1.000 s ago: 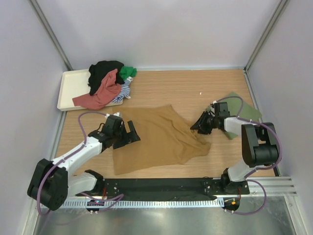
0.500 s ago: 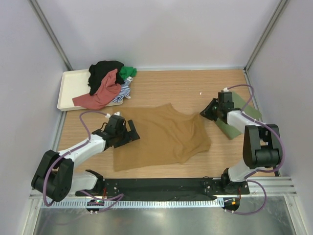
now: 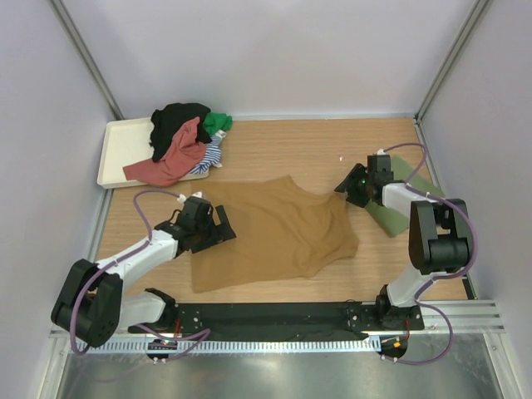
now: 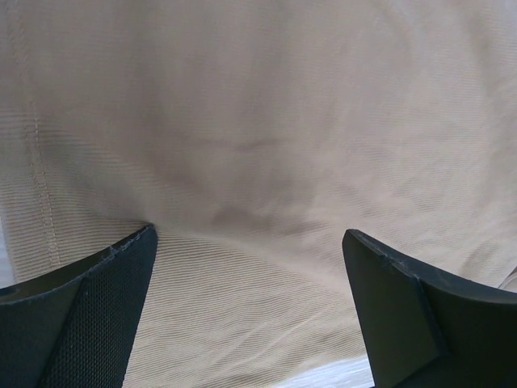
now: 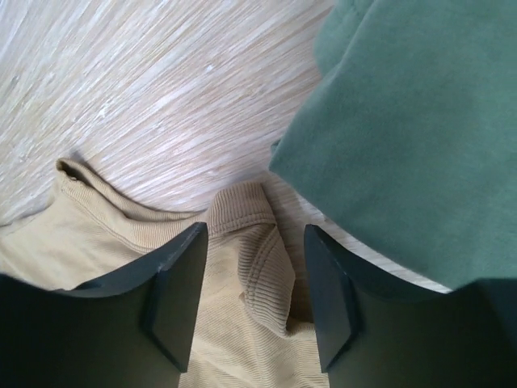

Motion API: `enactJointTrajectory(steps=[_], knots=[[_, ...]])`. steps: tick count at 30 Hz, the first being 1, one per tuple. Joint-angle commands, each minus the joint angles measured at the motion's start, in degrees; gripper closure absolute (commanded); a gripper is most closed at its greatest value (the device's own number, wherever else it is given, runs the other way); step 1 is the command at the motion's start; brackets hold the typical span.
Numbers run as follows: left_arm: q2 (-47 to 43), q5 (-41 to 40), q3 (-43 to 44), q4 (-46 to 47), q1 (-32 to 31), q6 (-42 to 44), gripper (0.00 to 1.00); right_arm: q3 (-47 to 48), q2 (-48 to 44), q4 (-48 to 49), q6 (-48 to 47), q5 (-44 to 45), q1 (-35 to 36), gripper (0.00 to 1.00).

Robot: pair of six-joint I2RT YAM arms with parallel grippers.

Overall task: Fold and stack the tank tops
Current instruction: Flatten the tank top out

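Note:
A mustard brown tank top (image 3: 274, 233) lies spread flat mid-table. My left gripper (image 3: 223, 226) stands wide open at its left edge, and in the left wrist view the ribbed cloth (image 4: 258, 121) fills the space between the fingers of the left gripper (image 4: 250, 275). My right gripper (image 3: 345, 184) is at the top's far right corner. In the right wrist view a shoulder strap (image 5: 258, 234) lies loose between the parted jaws of the right gripper (image 5: 254, 283). A folded olive green tank top (image 3: 416, 195) lies just right of it, also showing as green cloth (image 5: 420, 121).
A cream tray (image 3: 120, 145) at the back left holds a heap of red, black, green and striped tops (image 3: 179, 141). Metal frame posts and pale walls close in both sides. The arms' base rail runs along the near edge.
My right gripper moved up and to the right, drawing the mustard top's corner out flatter, then its jaws opened off the strap. The left arm barely moved.

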Motion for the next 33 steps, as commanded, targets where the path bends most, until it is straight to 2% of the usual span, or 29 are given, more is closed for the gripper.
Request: enactJointTrajectory(steps=[1, 3, 7, 11, 12, 13, 15, 18, 20, 24, 29, 31, 32, 33], knots=[[-4.08, -3.04, -0.72, -5.47, -0.06, -0.21, 0.02, -0.7, -2.91, 2.27, -1.12, 2.11, -0.04, 0.41], [-7.68, -4.44, -1.51, -6.44, -0.06, -0.82, 0.02, -1.41, -2.65, 3.32, -1.03, -0.07, -0.04, 0.39], [-13.05, -5.59, -2.74, -6.97, -0.06, -2.41, 0.01, -2.2, -1.24, 7.26, 0.46, -5.17, -0.04, 0.52], [-14.91, -6.82, -2.39, -9.42, -0.15, -2.32, 0.01, -3.87, -0.45, 9.38, 1.78, -8.26, -0.13, 0.52], [-15.08, -6.91, -2.13, -9.69, -0.06, -2.23, 0.01, -4.05, -0.54, 9.47, 1.78, -8.17, -0.04, 0.54], [-15.26, -6.91, -2.04, -9.95, -0.06, -2.15, 0.01, -3.96, -0.54, 9.82, 1.69, -7.74, -0.04, 0.68], [-15.43, -6.82, -1.95, -10.13, -0.15, -2.14, 0.01, -2.82, -0.01, 8.34, 0.99, -6.16, -0.04, 0.84], [-15.96, -6.82, -1.95, -10.22, -0.06, -2.23, 0.01, -0.1, 0.6, 6.93, 0.55, -3.53, -0.04, 0.96], [-16.14, -7.35, -2.13, -10.13, -0.15, -1.97, 0.02, 1.66, 0.78, 7.1, 0.72, -0.27, -0.04, 0.98], [-14.91, -8.93, -2.57, -9.78, -0.06, -1.97, 0.01, 4.74, 0.17, 4.03, 0.29, 7.02, -0.04, 0.99], [-13.59, -8.93, -2.66, -9.87, -0.06, -1.44, 0.02, 6.4, 1.04, 6.73, 0.64, 12.13, -0.04, 0.98], [-13.59, -8.93, -2.74, -10.04, -0.06, -1.35, 0.02, 9.39, 3.92, 5.88, 0.55, 11.78, -0.04, 0.91], [-13.68, -8.93, -2.57, -10.22, -0.06, -1.35, 0.02, 10.53, 5.16, 4.13, 0.46, 11.17, -0.13, 0.79], [-13.76, -8.93, -2.48, -10.65, -0.06, -1.27, 0.02, 12.02, 5.96, 3.68, 0.63, 10.99, -0.04, 0.73]])
